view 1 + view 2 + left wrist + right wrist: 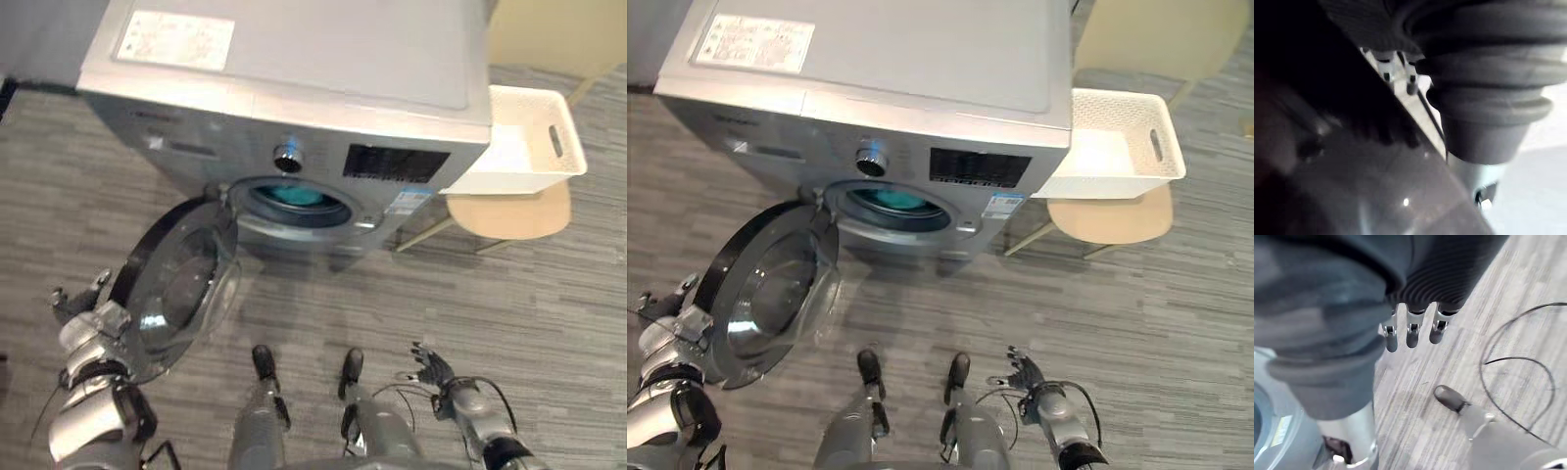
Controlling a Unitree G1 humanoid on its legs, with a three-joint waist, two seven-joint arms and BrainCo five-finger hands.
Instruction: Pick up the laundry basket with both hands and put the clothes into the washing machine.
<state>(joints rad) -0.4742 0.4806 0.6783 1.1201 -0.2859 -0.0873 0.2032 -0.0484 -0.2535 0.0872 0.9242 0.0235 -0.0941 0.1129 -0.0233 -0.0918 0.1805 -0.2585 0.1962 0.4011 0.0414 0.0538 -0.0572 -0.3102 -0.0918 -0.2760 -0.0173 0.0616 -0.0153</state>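
Note:
The silver washing machine (294, 88) stands ahead with its round door (181, 284) swung open to the left. Teal clothes (299, 196) lie inside the drum. The white laundry basket (524, 137) rests on a beige chair (509, 215) to the machine's right, and its inside looks bare. My left hand (83, 308) is at the door's outer edge, low on the left, with its fingers (1396, 73) straight against the dark rim. My right hand (436, 372) hangs over the floor at lower right, fingers (1410, 333) spread and holding nothing.
Grey wood-look floor (490, 304) spreads in front of the machine. The open door juts out into the left side of that space. The chair's pale backrest stands behind the basket.

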